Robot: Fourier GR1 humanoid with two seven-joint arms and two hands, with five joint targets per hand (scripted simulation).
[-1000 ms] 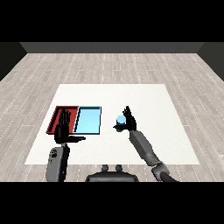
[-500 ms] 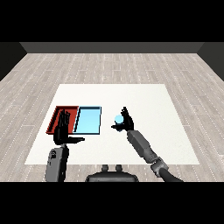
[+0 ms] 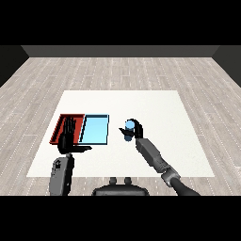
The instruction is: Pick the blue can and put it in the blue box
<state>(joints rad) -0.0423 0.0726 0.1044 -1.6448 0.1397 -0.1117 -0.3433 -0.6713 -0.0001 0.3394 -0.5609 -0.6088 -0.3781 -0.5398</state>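
Blue can (image 3: 128,130) sits inside the curl of our right hand (image 3: 137,130), whose fingers (image 3: 133,121) wrap round its right and far side, so we judge the grasp made or all but made. It stands just right of the blue tray (image 3: 94,129), near that tray's right edge, on the white table (image 3: 164,117).

To do this step well, we should keep the can upright within the fingers, lift it enough to pass the tray's low rim, carry it leftward away from the fingertips' present spot, and lower it onto the tray floor before we uncurl.

Our left hand (image 3: 68,139) is raised with its fingers straight and spread, holding nothing, in front of the red tray (image 3: 61,126); we should keep it out of the path.

We can read no brand, label or writing on the can or trays.
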